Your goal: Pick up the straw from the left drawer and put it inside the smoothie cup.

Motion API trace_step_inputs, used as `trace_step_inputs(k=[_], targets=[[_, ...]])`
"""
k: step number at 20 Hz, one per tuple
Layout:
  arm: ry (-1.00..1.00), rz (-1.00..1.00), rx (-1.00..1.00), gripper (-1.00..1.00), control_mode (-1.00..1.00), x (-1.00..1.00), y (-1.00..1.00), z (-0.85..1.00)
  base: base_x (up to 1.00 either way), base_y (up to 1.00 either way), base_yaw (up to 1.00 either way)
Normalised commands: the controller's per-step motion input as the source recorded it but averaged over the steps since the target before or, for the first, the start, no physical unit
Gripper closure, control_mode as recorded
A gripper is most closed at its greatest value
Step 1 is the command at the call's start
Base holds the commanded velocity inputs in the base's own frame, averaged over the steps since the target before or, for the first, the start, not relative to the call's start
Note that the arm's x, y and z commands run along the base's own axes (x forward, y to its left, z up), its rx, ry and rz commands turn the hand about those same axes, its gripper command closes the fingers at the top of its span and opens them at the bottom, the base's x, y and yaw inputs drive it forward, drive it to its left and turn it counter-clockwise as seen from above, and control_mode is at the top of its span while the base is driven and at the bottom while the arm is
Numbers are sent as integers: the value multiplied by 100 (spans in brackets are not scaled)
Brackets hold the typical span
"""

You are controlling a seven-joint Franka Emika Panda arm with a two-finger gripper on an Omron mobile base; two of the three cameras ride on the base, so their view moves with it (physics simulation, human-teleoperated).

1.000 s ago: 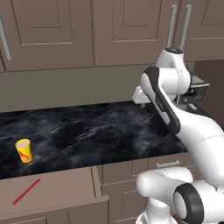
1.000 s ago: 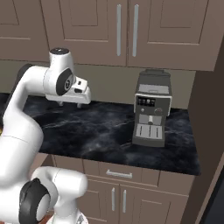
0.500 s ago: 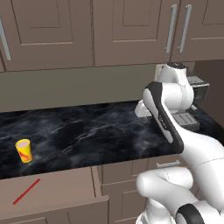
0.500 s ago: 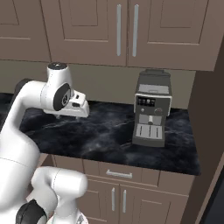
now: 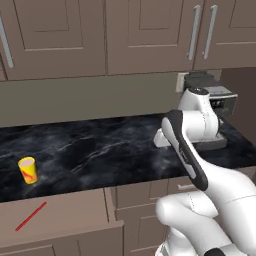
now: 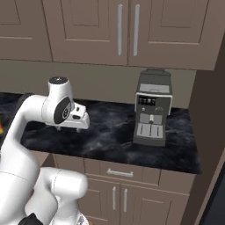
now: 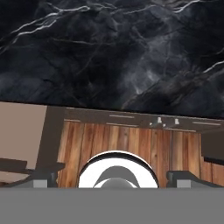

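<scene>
— What finish do I have on the table (image 5: 100,150)?
— Black marble with white veins, polished; I see a soft sheen.
— The left drawer (image 5: 65,215)?
— Matt taupe wood, smooth inside. The floor (image 7: 131,144) shows warm planked wood. The cabinet handles (image 6: 119,30) look like brushed metal.

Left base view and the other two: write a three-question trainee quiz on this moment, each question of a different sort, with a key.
1. True or false: the straw lies in the open left drawer.
2. The smoothie cup stands: A) in the drawer, B) on the black counter, C) on the coffee machine.
3. Fill in: the gripper hangs in front of the counter, empty, far to the ____ of the cup in the left base view.

Key: 1 true. 2 B. 3 right.
</scene>
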Motion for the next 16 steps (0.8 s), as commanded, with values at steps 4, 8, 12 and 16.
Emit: trace_step_inputs(k=[4, 8, 12, 16], targets=[[0, 0, 0, -100, 100, 0, 0, 0, -56, 0, 0], [0, 0, 0, -100, 100, 0, 0, 0, -70, 0, 0], [0, 0, 0, -100, 100, 0, 0, 0, -67, 15, 0], [0, 0, 0, -100, 100, 0, 0, 0, -46, 41, 0]])
